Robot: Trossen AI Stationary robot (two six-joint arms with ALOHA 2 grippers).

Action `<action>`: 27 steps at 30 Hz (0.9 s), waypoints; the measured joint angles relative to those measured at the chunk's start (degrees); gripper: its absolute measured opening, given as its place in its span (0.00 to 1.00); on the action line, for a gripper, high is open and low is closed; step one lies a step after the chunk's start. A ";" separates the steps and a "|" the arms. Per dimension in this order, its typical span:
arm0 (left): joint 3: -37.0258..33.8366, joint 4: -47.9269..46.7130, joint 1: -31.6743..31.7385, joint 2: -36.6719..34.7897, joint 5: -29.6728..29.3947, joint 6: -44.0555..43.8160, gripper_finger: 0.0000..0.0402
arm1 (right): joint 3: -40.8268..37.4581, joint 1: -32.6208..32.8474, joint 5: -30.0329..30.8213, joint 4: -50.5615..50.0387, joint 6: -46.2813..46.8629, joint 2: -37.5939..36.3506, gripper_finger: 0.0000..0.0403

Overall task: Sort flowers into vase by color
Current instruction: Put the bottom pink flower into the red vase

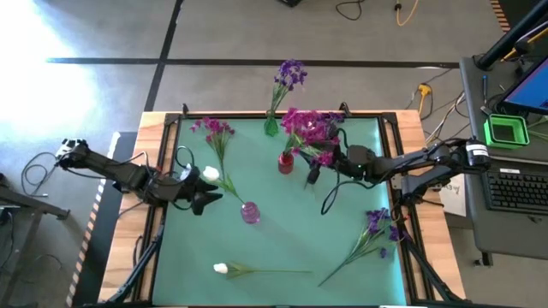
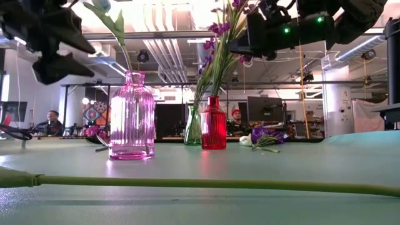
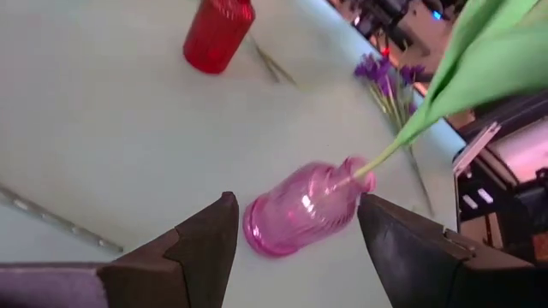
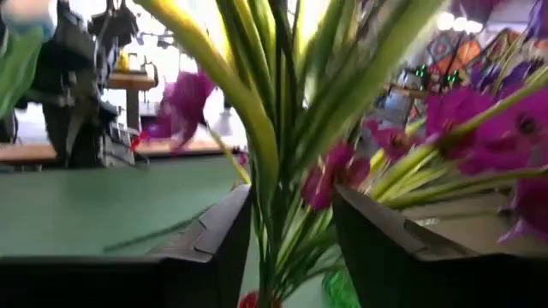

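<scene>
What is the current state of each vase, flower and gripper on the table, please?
pink vase: upright, holds one white flower.
red vase: upright, holds magenta flowers.
green vase: upright, holds a purple flower.
loose white flower: lying flat.
loose purple flowers: lying flat.
loose magenta flower: lying flat.
left gripper: open, up and to the left of the pink vase.
right gripper: open around the magenta stems.
</scene>
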 joint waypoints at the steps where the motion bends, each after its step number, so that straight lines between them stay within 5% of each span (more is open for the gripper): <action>1: 0.68 -0.36 0.00 0.00 -0.79 0.22 0.58 | 0.00 0.00 0.00 -0.99 0.31 0.00 0.42; 14: 6.55 -10.55 0.00 2.06 -6.95 -0.93 0.58 | 0.00 0.02 -0.01 -10.31 7.00 -1.09 0.51; 27: 6.55 -10.62 0.00 4.11 -6.95 -0.85 0.58 | 0.02 1.75 -0.29 -6.78 9.49 -1.33 0.51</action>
